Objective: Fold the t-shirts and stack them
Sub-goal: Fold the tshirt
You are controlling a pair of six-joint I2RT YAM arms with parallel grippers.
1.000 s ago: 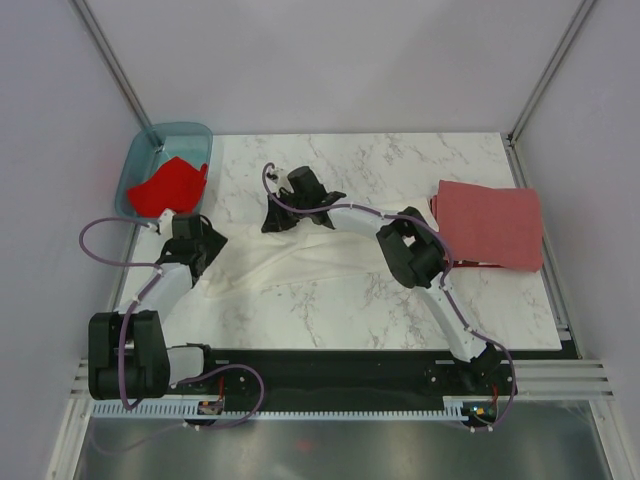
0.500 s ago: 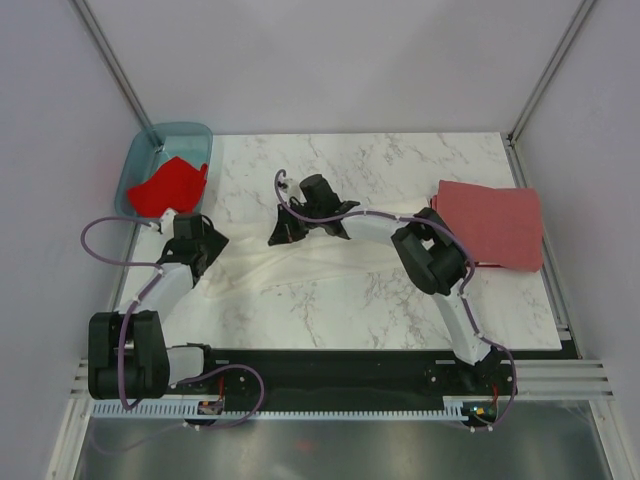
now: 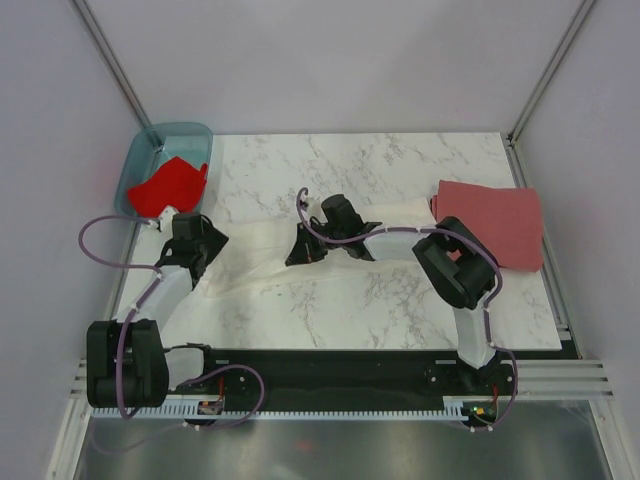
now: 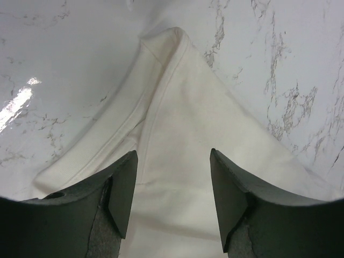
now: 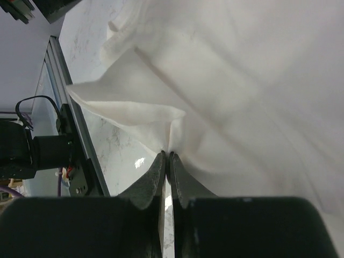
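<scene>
Presently right tool (image 5: 167,161) pinches white t-shirt (image 5: 242,80) (fold edge); left tool (image 4: 172,177) agape above.

The table (image 3: 400,160) is white marble with thin grey veining. Across its middle lies a plain white t-shirt (image 4: 183,118), faintly cream up close. At the table's right edge sits a dull brick-red t-shirt (image 3: 495,222). Off its far-left corner, a translucent teal tub (image 3: 148,152) holds a bright red t-shirt (image 3: 168,186).
</scene>
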